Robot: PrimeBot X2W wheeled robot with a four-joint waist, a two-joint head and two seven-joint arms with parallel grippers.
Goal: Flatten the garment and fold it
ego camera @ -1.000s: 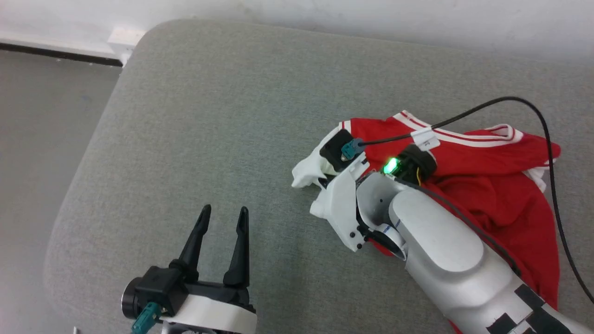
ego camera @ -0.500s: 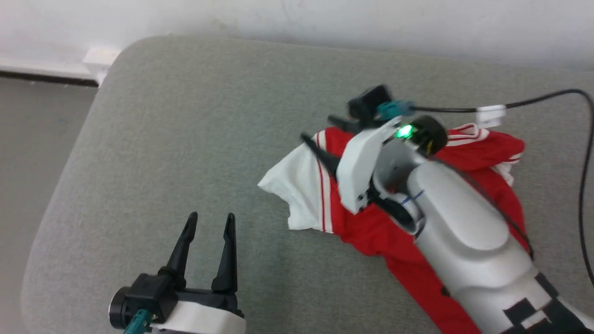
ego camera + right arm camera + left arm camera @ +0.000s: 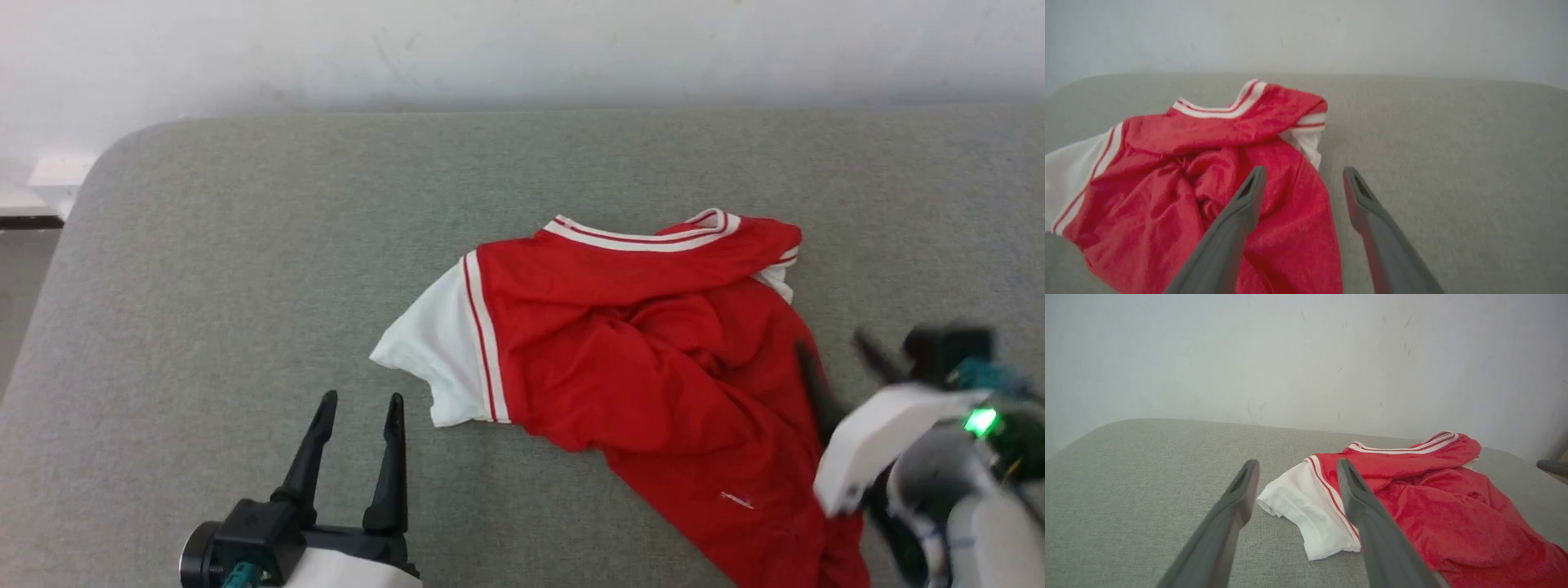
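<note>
Garment (image 3: 645, 343), small white mark (image 3: 736, 499) unreadable

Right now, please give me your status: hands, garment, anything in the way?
Both open, empty: left hand, right hand at edge of garment. It lies crumpled on grey cushion, white sleeve spread left, not yet flat. Nothing seen blocking it.

L gripper (image 3: 362, 400) spread; R gripper (image 3: 1304, 171) spread

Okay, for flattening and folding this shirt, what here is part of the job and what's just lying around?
For the job:
red garment, crumpled
left gripper, open
right gripper, open

Just there:
grey padded surface under the shirt
white wall
floor at the left edge
</note>
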